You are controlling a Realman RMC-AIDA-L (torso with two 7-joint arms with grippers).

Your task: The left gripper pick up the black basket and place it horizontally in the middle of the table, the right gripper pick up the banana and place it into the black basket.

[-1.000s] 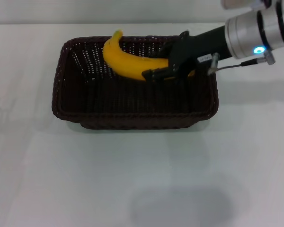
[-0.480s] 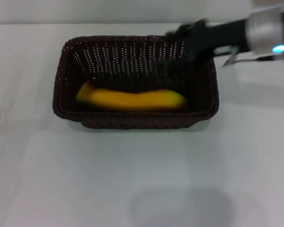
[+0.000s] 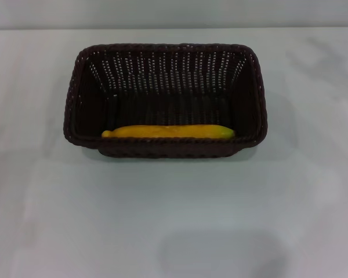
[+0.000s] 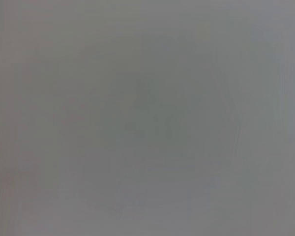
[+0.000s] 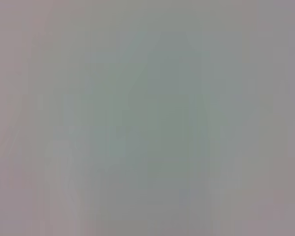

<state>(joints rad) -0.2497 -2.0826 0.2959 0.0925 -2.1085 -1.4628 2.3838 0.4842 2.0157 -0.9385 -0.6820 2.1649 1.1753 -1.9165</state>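
Upper middle of the head view: the black basket [image 3: 165, 98] sits on the table [image 3: 174, 220], long side across the frame
Banana: the banana [image 3: 168, 132] lies flat inside the basket, along the wall nearest the camera, touching or just beside it
Left gripper: out of every view; its wrist view shows only a blank pale surface, so fingers apart or together cannot be told
Right gripper: likewise out of view, its finger state unknown
Risk: little seems left to go wrong; both placements look done, though a returning arm could clip the braided rim and shove the basket off centre
Change: a second ago the right gripper held the banana over the far right of the basket; now it has let go and left the frame, and the banana has settled lower, against the near wall
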